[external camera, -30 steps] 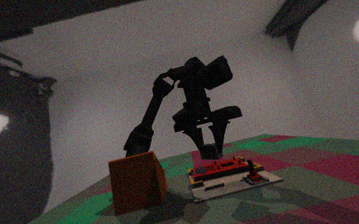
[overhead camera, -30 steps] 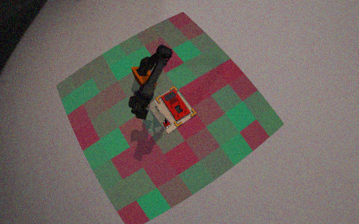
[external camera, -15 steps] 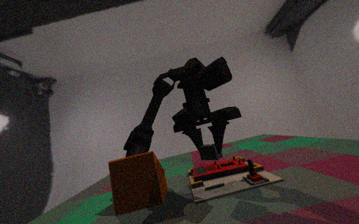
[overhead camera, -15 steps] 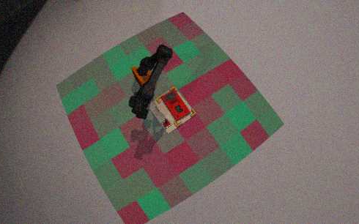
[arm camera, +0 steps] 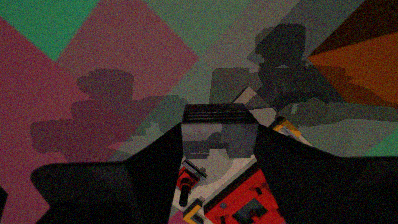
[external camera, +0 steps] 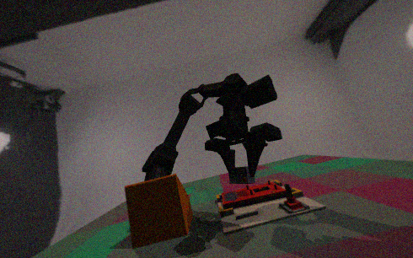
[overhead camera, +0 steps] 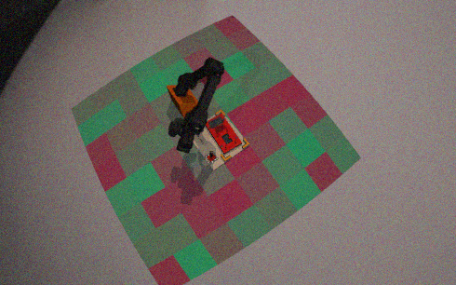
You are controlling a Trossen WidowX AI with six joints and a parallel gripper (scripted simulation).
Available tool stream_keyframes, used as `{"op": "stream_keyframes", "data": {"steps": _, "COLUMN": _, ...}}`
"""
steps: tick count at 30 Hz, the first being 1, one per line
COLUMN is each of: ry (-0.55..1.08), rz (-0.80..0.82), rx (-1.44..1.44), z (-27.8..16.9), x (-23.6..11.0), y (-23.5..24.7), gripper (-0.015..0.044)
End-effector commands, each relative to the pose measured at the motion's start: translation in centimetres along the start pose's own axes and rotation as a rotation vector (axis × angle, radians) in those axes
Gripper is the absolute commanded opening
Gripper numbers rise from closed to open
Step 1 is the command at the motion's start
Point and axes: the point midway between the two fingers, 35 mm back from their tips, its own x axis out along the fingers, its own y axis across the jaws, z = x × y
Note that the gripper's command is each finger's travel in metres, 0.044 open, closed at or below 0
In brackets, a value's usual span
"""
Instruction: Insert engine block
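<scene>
My gripper is shut on the dark grey engine block, which sits between the fingertips in the wrist view. In the exterior view the block hangs above the red car body, with a gap between them. In the top view the gripper hides the block. The car body lies on a pale base plate and has dark recesses in its top. I cannot tell which side of the block has the slot; the rib is too small to make out.
A small red piece with a black post stands on the plate beside the car body. Yellow corner pieces surround the body. An orange box stands near the arm's base, beside the plate.
</scene>
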Motion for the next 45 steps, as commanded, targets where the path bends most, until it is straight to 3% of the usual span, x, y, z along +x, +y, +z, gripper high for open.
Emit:
{"op": "stream_keyframes", "data": {"steps": 1, "ry": -0.119, "rz": -0.001, "rx": 0.0, "z": -0.5, "x": 0.0, "y": 0.0, "gripper": 0.0}}
{"op": "stream_keyframes", "data": {"steps": 12, "ry": -0.47, "rz": 0.01, "rx": -0.001, "z": -1.8, "x": 0.2, "y": 0.0, "gripper": 0.0}}
{"op": "stream_keyframes", "data": {"steps": 21, "ry": -0.489, "rz": 0.01, "rx": -0.001, "z": -1.9, "x": 0.3, "y": 0.0, "gripper": 0.0}}
{"op": "stream_keyframes", "data": {"steps": 27, "ry": -0.608, "rz": 0.01, "rx": -0.001, "z": -2.6, "x": 1.4, "y": 0.0, "gripper": 0.0}}
{"op": "stream_keyframes", "data": {"steps": 45, "ry": -0.613, "rz": 0.009, "rx": -0.002, "z": -3.5, "x": 4.8, "y": 0.0, "gripper": 0.0}}
